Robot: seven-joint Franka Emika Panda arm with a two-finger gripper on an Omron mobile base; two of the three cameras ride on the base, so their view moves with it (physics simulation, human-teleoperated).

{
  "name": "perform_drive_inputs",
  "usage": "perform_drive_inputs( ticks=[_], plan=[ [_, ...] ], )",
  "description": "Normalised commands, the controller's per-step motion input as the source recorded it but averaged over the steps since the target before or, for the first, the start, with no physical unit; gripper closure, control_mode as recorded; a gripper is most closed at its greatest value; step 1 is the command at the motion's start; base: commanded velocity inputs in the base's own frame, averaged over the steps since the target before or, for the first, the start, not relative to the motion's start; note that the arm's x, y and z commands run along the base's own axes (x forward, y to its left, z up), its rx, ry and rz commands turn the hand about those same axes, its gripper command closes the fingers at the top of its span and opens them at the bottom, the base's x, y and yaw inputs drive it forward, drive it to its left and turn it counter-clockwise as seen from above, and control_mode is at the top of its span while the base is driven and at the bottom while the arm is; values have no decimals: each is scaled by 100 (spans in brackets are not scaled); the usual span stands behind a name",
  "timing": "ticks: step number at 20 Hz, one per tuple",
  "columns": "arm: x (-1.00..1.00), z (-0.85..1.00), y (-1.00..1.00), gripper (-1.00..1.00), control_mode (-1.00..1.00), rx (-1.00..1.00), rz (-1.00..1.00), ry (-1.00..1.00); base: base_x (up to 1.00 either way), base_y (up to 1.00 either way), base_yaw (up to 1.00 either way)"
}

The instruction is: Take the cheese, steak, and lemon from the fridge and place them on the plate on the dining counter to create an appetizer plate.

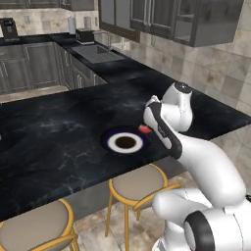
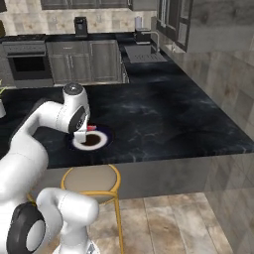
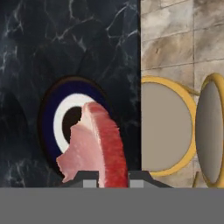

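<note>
Between my fingertips hangs the steak (image 3: pixel 94 144), pinched edge-on by my gripper (image 3: pixel 113 178) and dangling over the plate (image 3: pixel 51 109) just below on the dining counter (image 3: pixel 52 39). Released now, I judge it could flop onto the rim nearest the stool (image 3: pixel 164 127).

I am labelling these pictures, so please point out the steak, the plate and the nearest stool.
steak (image 3: pixel 94 148): hand view, pink flat face.
plate (image 1: pixel 113 142): left base view, white ring, left side.
stool (image 2: pixel 92 179): right base view, middle of the tan seat.
</note>
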Motion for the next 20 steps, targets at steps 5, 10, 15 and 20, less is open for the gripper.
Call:
perform_drive_inputs(
  ticks=[5,10,15,20],
  plan=[
    [60,-39,0,100,-100,0,11,10,0,0,0],
    [50,-26,0,100,-100,0,12,5,0,0,0],
    [50,-28,0,100,-100,0,10,0,0,0,0],
    [46,-36,2,100,-100,0,9,0,0,0,0]
  ],
)
